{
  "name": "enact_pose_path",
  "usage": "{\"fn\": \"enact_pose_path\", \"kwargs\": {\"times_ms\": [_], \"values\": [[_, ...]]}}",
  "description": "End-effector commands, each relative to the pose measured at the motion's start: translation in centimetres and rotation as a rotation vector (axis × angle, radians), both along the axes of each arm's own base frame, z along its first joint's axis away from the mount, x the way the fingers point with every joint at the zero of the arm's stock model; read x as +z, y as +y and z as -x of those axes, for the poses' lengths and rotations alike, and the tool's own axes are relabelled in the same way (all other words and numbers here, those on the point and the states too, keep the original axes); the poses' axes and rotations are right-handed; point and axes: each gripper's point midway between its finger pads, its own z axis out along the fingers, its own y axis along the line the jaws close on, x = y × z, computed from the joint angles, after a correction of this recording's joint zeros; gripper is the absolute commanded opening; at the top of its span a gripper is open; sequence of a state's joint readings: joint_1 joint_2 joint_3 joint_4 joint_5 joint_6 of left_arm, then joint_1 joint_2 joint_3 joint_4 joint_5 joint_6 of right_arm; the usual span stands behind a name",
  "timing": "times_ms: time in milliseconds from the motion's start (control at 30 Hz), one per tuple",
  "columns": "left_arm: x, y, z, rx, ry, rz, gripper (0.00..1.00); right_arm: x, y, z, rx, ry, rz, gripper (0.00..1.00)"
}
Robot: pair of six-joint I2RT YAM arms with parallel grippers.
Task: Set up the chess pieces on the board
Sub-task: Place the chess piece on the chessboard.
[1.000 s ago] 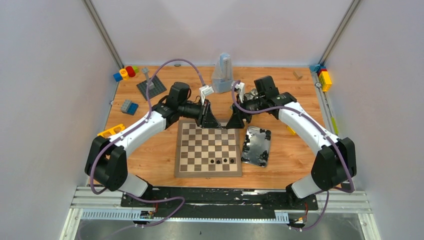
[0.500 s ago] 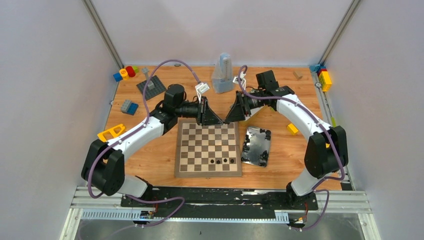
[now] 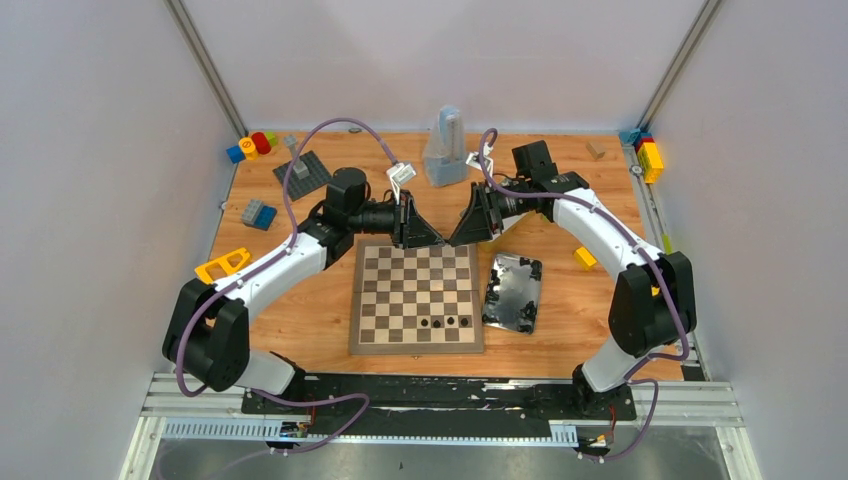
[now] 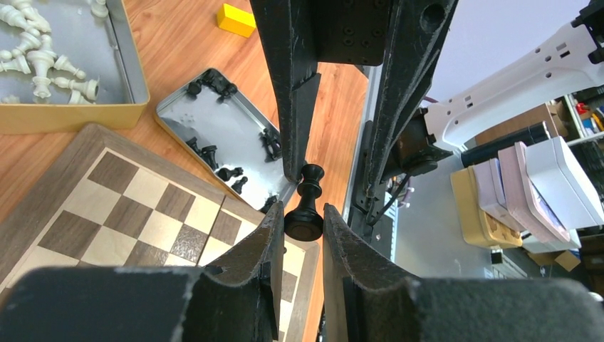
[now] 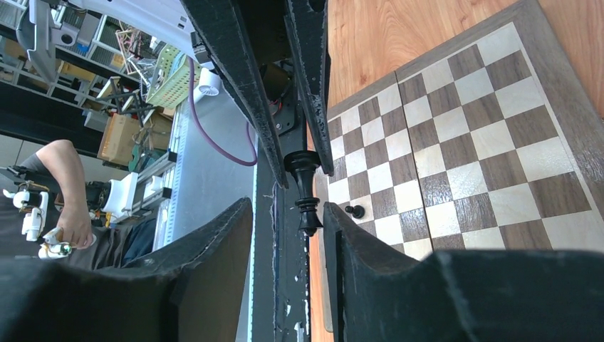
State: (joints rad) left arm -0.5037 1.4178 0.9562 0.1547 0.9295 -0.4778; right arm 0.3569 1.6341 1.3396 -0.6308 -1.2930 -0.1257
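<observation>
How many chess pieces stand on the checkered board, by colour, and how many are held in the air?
Glossy black chess pieces on the brown-and-cream wooden chessboard: 4
Cream-white chess pieces on it: 0
Black chess piece pinched in the left gripper: 1
Total: 5

Four chess pieces (image 3: 448, 322) stand on the board (image 3: 400, 290), a tin (image 3: 515, 285) to its right.
</observation>
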Motion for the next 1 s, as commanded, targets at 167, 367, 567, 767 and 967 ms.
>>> {"fn": "enact_pose_path", "kwargs": {"times_ms": [167, 367, 567, 767, 967], "values": [[1.3, 0.4, -0.5, 0.02, -0.044, 0.027, 0.0, -0.2, 0.2, 0.3, 0.033, 0.004, -0.033, 0.34], [1.4, 0.5, -0.5, 0.024, -0.049, 0.031, 0.0, -0.3, 0.2, 0.2, 0.034, 0.006, -0.033, 0.26], [1.3, 0.5, -0.6, 0.026, -0.047, 0.033, 0.0, -0.4, 0.2, 0.2, 0.033, 0.005, -0.03, 0.28], [1.3, 0.6, -0.6, 0.025, -0.05, 0.034, 0.0, -0.5, 0.2, 0.3, 0.033, 0.008, -0.028, 0.29], [1.1, 0.6, -0.7, 0.027, -0.047, 0.03, 0.0, -0.7, 0.2, 0.2, 0.036, 0.016, -0.029, 0.23]]}}
